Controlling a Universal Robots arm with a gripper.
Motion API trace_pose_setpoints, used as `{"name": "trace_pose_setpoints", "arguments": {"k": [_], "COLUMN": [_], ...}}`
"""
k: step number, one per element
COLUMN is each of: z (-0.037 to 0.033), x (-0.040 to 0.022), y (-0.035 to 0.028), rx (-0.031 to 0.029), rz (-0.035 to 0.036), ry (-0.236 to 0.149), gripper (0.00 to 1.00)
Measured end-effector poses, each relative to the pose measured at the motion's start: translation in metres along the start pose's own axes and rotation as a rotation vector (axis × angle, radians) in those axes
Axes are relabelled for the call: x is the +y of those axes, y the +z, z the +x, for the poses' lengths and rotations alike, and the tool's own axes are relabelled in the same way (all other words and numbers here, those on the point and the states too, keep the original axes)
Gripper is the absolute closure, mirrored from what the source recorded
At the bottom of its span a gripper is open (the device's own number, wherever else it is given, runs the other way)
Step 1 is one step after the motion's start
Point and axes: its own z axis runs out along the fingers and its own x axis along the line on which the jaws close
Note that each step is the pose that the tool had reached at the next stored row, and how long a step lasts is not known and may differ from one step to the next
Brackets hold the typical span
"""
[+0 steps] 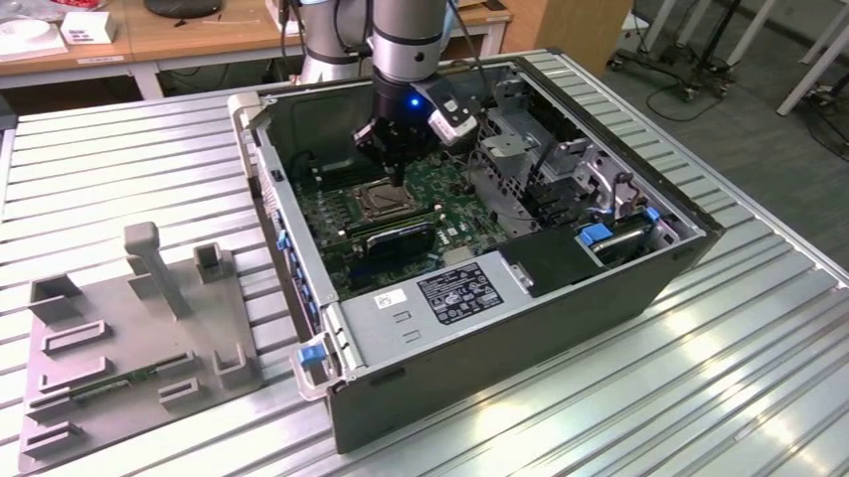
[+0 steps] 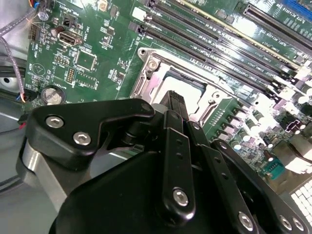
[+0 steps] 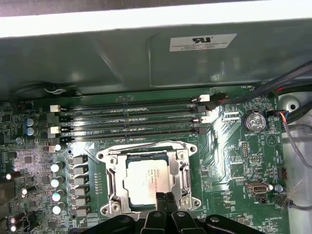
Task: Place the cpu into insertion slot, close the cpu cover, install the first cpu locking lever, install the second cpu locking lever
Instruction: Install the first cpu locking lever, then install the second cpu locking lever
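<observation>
A: In the exterior view, how is the arm standing?
B: It is reaching straight down into the open computer case (image 1: 637, 288), the gripper (image 1: 386, 171) hanging just above the insertion slot (image 1: 378, 202).
A: And in the second wrist view?
B: The fingers (image 2: 174, 146) are pressing together over the cpu cover (image 2: 209, 97).
A: The first wrist view?
B: The cpu (image 3: 146, 180) is lying in the slot, cover down around it.

Exterior view looks down on the whole computer case (image 1: 438, 298) from high up; both wrist views hover close over its socket (image 3: 148, 178).
</observation>
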Motion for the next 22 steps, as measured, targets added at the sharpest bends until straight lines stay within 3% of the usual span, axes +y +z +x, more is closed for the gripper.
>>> {"name": "trace_pose_setpoints", "arguments": {"k": [22], "z": [0.006], "x": [-0.0006], "y": [-0.0007], "rx": [-0.0002], "rz": [0.0005], "ry": [0.0], "gripper": [0.89]}}
